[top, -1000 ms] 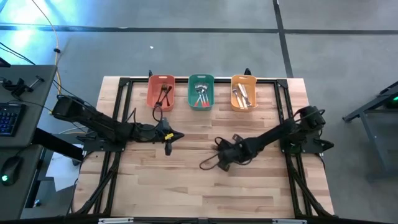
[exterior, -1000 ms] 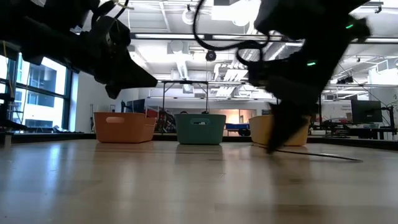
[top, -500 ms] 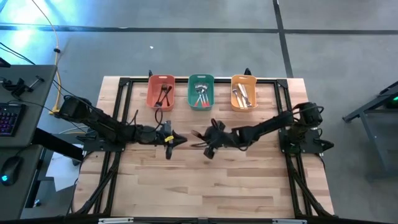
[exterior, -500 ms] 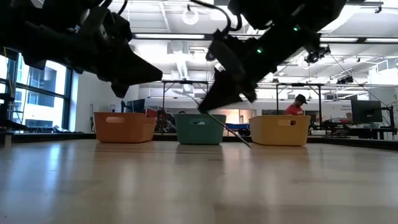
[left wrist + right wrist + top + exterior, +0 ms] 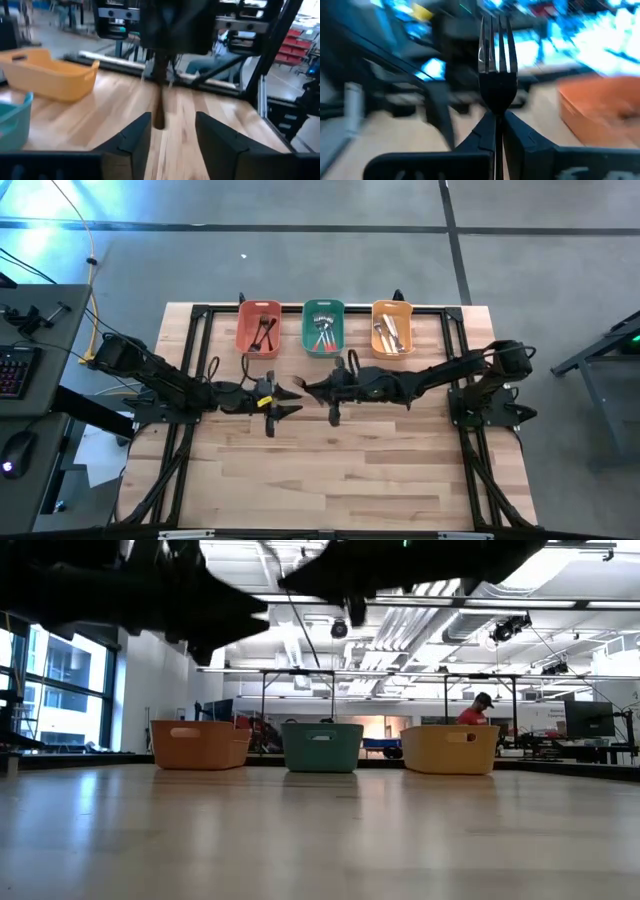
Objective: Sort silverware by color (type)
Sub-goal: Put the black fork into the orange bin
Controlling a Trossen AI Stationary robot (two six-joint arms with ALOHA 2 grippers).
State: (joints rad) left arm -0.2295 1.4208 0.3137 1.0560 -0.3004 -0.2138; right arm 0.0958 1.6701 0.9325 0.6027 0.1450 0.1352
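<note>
Two arms, both black, long and thin, made of jointed parts. Left arm (image 5: 165, 380): yellow sticker near wrist, thin black cable looping beside it. Right arm (image 5: 440, 375): big round black joint at base, thin black cable along it. Left gripper (image 5: 172, 137): two flat dark fingers, wedge shape. Right gripper (image 5: 495, 131): two dark pointed fingers, smooth, on wide black bar.
</note>
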